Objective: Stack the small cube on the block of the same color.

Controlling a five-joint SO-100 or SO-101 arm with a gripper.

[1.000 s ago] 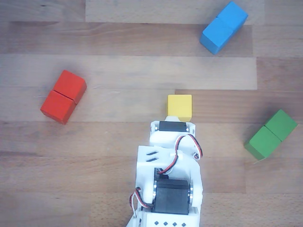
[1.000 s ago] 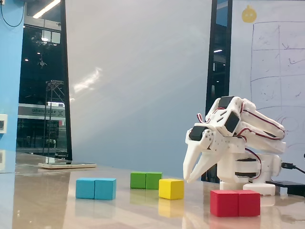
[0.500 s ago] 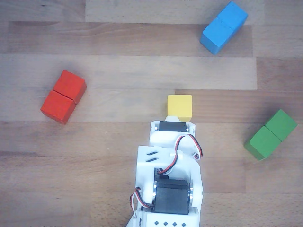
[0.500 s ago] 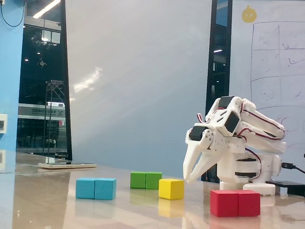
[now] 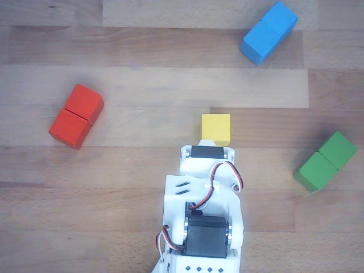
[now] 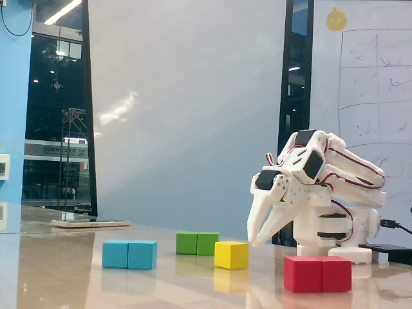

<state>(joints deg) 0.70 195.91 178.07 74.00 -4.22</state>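
Seen from above in the other view, left to right across the wooden surface (image 5: 142,170): a red block (image 5: 76,115), twice as long as wide, lying slantwise at the left. Near the middle, a small yellow cube (image 5: 216,129), flat on the wood, just beyond the front of the white arm (image 5: 202,216), well apart from every block. At upper right, a blue block (image 5: 269,32), also slantwise. At far right, a green block (image 5: 326,161), slantwise again. No yellow block visible in either view.

From the low fixed view, left to right: blue block (image 6: 129,254) nearest the left, green block (image 6: 197,243) farther back, yellow cube (image 6: 232,255) just right of the green one, then the red block (image 6: 318,273) closest to the camera. Above and slightly right of the cube, the tool (image 6: 257,239), pointing downward, fingers closed and empty, tips poised above the surface near the cube, not touching it. Behind, the folded arm on its base (image 6: 335,235). Tool itself hidden beneath the arm's wrist in the other view.
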